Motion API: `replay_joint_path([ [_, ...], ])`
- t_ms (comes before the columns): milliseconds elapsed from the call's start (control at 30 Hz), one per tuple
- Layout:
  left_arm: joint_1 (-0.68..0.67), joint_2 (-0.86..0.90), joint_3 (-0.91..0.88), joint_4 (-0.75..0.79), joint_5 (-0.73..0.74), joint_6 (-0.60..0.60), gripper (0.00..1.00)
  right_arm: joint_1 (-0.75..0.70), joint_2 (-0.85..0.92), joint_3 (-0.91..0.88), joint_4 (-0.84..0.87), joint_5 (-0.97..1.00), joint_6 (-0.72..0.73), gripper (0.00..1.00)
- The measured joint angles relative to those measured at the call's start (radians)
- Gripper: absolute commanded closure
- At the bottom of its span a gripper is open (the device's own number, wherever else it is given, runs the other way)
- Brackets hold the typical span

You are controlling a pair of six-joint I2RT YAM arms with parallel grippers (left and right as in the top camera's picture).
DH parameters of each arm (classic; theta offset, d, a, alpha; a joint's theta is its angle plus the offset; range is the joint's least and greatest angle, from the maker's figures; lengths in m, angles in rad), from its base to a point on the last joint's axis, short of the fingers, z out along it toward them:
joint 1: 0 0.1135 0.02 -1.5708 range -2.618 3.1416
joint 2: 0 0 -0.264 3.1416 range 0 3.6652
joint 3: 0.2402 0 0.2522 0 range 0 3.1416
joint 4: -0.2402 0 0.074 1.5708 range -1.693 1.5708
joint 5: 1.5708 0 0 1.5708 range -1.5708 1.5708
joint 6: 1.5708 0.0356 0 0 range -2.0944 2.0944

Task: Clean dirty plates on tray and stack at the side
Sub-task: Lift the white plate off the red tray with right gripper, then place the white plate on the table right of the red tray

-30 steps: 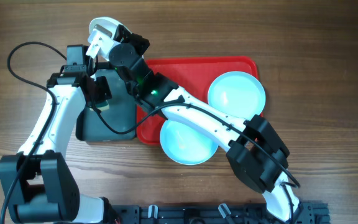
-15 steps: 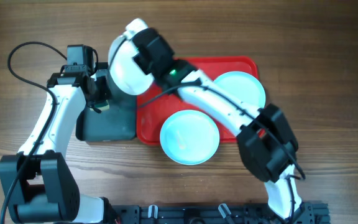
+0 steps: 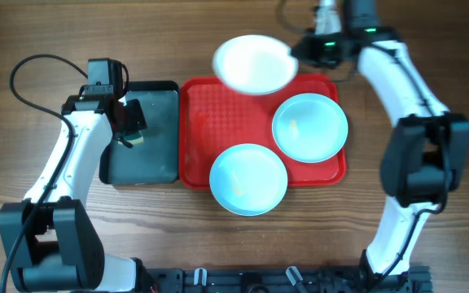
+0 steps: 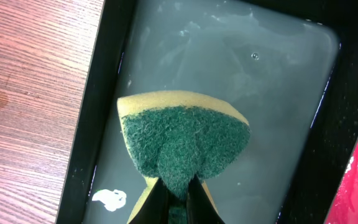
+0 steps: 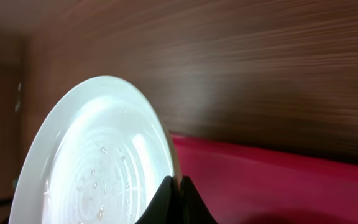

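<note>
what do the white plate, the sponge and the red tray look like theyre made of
white plate: probably plastic, smooth and glossy; thin rim, soft shine, droplets sitting on it.
sponge: yellow foam backing with a coarse green fibrous scouring face; the fuzzy weave shows clearly.
red tray: likely moulded plastic; even red colour, rounded corners, finely textured floor.

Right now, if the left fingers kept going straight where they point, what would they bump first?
The left fingers pinch the green sponge, so it leads. Straight ahead lies the wet floor of the black tray; the sponge would probably touch that first, though I can't tell how far off it is.
</note>
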Motion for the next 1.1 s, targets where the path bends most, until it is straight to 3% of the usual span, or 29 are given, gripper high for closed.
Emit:
replay_joint_path([
  [167,0.0,0.0,0.0,0.007,0.0,0.0,0.96,-0.254,0.0,0.0,-0.126,0.032,0.0,0.96],
  [367,0.0,0.0,0.0,0.013,0.0,0.0,0.96,-0.449,0.0,0.0,-0.261,0.296,0.0,0.96],
  [600,0.0,0.0,0.0,0.014,0.0,0.0,0.96,-0.481,0.0,-0.001,-0.274,0.486,0.0,0.96],
  [933,0.0,0.0,0.0,0.014,0.0,0.0,0.96,-0.459,-0.006,-0.053,-0.297,0.522,-0.008,0.95],
  [1033,0.0,0.0,0.0,0.014,0.0,0.0,0.96,-0.434,-0.006,-0.057,-0.31,0.527,-0.037,0.87],
  [1100,0.0,0.0,0.0,0.014,0.0,0.0,0.96,-0.422,-0.006,-0.057,-0.311,0.538,-0.052,0.76],
])
